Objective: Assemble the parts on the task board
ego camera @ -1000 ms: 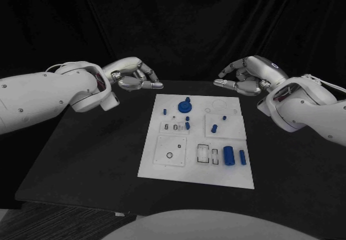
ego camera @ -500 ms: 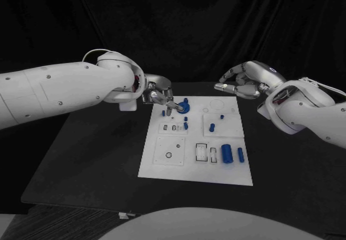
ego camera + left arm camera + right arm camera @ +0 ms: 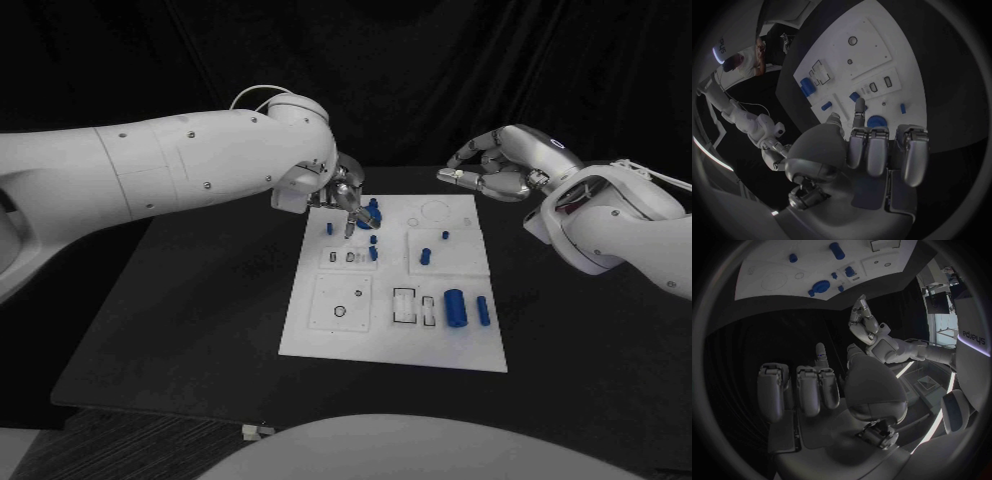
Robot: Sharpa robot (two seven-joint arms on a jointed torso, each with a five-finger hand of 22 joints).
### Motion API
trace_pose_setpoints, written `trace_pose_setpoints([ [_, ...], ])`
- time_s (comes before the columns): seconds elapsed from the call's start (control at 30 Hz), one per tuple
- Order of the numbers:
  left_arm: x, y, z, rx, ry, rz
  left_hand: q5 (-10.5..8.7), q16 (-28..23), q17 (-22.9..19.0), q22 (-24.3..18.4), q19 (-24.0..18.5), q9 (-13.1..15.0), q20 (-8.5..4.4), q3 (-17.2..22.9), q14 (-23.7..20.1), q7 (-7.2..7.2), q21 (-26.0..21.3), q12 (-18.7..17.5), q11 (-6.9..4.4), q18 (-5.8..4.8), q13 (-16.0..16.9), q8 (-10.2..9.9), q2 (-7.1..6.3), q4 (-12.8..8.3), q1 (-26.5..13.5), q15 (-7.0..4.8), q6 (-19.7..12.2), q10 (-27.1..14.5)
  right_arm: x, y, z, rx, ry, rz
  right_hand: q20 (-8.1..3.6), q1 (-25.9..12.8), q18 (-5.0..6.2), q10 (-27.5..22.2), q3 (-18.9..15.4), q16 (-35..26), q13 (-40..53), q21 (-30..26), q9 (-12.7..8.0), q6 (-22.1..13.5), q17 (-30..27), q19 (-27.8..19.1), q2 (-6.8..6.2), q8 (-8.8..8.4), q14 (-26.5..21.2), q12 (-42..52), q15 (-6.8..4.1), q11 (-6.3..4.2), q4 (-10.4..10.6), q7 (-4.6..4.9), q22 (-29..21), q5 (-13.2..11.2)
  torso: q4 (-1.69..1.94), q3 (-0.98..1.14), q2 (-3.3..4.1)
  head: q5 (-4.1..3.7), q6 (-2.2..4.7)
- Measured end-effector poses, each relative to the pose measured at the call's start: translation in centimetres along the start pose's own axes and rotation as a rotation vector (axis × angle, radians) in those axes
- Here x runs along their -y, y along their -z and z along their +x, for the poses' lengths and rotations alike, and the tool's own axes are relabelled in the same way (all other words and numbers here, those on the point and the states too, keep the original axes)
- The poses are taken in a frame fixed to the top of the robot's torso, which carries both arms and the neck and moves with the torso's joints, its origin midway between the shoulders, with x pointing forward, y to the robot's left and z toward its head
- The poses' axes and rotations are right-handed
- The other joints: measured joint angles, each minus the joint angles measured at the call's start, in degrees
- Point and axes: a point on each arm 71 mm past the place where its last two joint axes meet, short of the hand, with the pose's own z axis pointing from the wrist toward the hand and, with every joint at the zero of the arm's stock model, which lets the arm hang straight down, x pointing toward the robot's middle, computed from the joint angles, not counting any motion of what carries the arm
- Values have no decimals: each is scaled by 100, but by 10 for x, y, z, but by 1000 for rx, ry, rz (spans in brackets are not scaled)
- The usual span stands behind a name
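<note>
The white task board (image 3: 325, 330) lies in the middle of the black table. At its far end stands a round blue part (image 3: 371, 212), with a small blue peg (image 3: 329, 227) beside it. My left hand (image 3: 342, 195) hovers over that far left corner. In the left wrist view one finger (image 3: 859, 107) stretches toward the round blue part (image 3: 876, 121), the rest curl in, and nothing is held. My right hand (image 3: 498, 170) hangs beyond the board's far right corner with its fingers (image 3: 807, 387) curled on nothing.
A thick blue cylinder (image 3: 456, 308) and a thinner one (image 3: 482, 311) lie on the board's near right, beside two rectangular slots (image 3: 408, 305). Small blue pegs (image 3: 427, 257) stand mid-board. A black ring (image 3: 340, 310) marks the near left panel. Bare table flanks the board.
My left arm has swung in from the table's far left, bringing its hand over the board's far left corner by the round blue part. The right hand has stayed about where it was.
</note>
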Motion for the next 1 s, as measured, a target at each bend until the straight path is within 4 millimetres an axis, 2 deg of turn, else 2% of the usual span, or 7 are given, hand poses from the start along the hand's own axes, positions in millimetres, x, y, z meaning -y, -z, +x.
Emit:
trace_pose_setpoints([
  [0.1,1,-6,-2,-12,-3,-34,-29,0,0,0,-1,-109,2,1,49,53,0,0,44,0,0,-177,0,1,0,49,-53,44,-2,-1,1,-1,-2,-3,0,0,0,0,0,0,0,0,1,0,0,0,0,0,0,0,0,0,0,0,0,0,-8,0,-1,16,0],
  [0.3,5,-17,2,-45,-9,-75,-160,0,0,0,-1,-128,3,1,49,50,0,0,40,0,0,-266,0,0,0,49,-47,39,-5,-3,3,-4,-4,-10,0,0,0,0,0,0,0,0,2,1,0,0,0,0,0,0,0,0,0,0,0,88,-7,-8,-5,-3,0],
  [0.47,5,-25,5,-60,-6,-99,-160,0,0,0,-1,-137,3,1,49,9,0,0,39,0,0,-267,-1,0,-1,49,112,38,-5,-4,3,-4,-5,-11,0,0,1,0,0,0,0,0,2,1,0,0,0,0,0,0,0,0,0,0,0,89,-8,-22,6,1,0],
  [0.53,3,-28,7,-65,-2,-108,-161,0,0,0,-2,-154,3,2,48,10,0,0,38,0,0,-267,-60,0,-60,49,235,38,-6,-4,3,-4,-5,-12,0,0,1,0,0,0,0,0,2,1,0,0,0,0,-1,0,0,0,0,0,0,89,-19,-24,14,24,0],
  [0.63,4,-32,10,-72,1,-114,-160,0,0,0,-2,-156,3,2,48,9,0,0,36,0,0,-270,-60,-1,-60,48,238,36,-6,-3,3,-4,-5,-12,0,0,0,0,0,0,0,0,2,1,0,0,0,0,-1,0,1,0,0,0,0,89,-31,-21,21,38,0],
  [0.67,4,-33,11,-74,2,-115,-160,0,0,0,-2,-160,3,106,49,9,0,0,-5,0,0,-333,-60,-104,-60,48,236,-6,-6,-3,3,-4,-5,-12,0,0,0,0,0,0,0,0,2,1,0,0,0,0,-1,0,1,0,0,0,0,89,-33,-21,24,41,0],
  [1.0,7,-41,18,-80,12,-114,-157,0,0,0,-1,-172,2,104,48,-16,1,0,8,0,0,-333,-60,-102,-60,48,270,8,-6,-3,3,-3,-6,-14,0,0,0,0,0,0,0,0,2,1,0,0,0,0,-18,0,19,0,0,0,0,177,-63,-22,25,60,-1],
])
